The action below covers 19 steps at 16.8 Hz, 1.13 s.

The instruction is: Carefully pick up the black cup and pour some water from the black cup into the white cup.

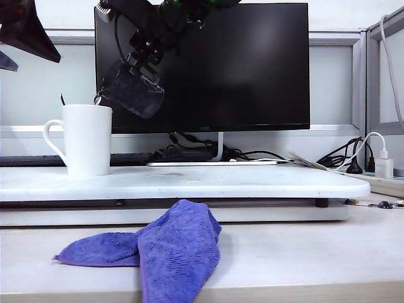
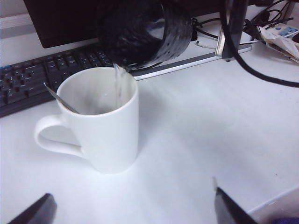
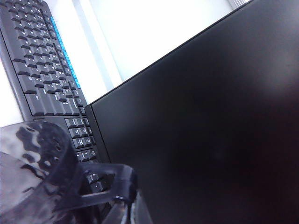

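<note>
The black cup [image 1: 131, 88] hangs tilted in the air in front of the monitor, its mouth toward the white cup [image 1: 85, 139]. My right gripper [image 1: 144, 55] is shut on its handle. In the left wrist view a thin stream of water [image 2: 117, 84] runs from the black cup [image 2: 147, 30] into the white cup [image 2: 105, 130], where a thin metal stick [image 2: 60, 98] leans. The right wrist view shows the black cup's rim [image 3: 42, 172] beside my right gripper [image 3: 131, 205]. My left gripper [image 2: 133, 205] hovers open, short of the mug; its dark fingers [image 1: 28, 31] show at top left.
A black monitor [image 1: 240, 63] stands behind the white raised board [image 1: 189, 183], with a keyboard [image 2: 28, 79] under its left side. A purple cloth [image 1: 158, 246] lies on the desk in front. Cables and a power strip with a charger [image 1: 382, 167] sit at the right.
</note>
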{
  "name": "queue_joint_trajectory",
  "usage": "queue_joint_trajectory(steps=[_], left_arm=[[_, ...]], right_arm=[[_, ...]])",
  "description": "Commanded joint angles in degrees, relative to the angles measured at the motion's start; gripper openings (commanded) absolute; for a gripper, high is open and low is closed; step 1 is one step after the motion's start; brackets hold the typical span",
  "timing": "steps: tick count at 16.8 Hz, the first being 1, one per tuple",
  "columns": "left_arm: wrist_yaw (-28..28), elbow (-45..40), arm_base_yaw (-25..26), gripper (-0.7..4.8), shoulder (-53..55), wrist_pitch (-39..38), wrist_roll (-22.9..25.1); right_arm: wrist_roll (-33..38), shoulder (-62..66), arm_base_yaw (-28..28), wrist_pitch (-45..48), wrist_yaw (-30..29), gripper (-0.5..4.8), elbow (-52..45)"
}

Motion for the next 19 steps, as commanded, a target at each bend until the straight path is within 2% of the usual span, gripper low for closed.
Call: queue_joint_trajectory(steps=[1, 19], left_arm=[[0.07, 0.07, -0.04, 4.79, -0.24, 0.5, 0.22], [0.07, 0.07, -0.04, 4.79, -0.87, -0.11, 0.22]], right_arm=[[-0.59, -0.72, 0.2, 4.96, 0.52, -0.07, 0.61], [-1.25, -0.72, 0.24, 5.57, 1.31, -0.07, 0.61]])
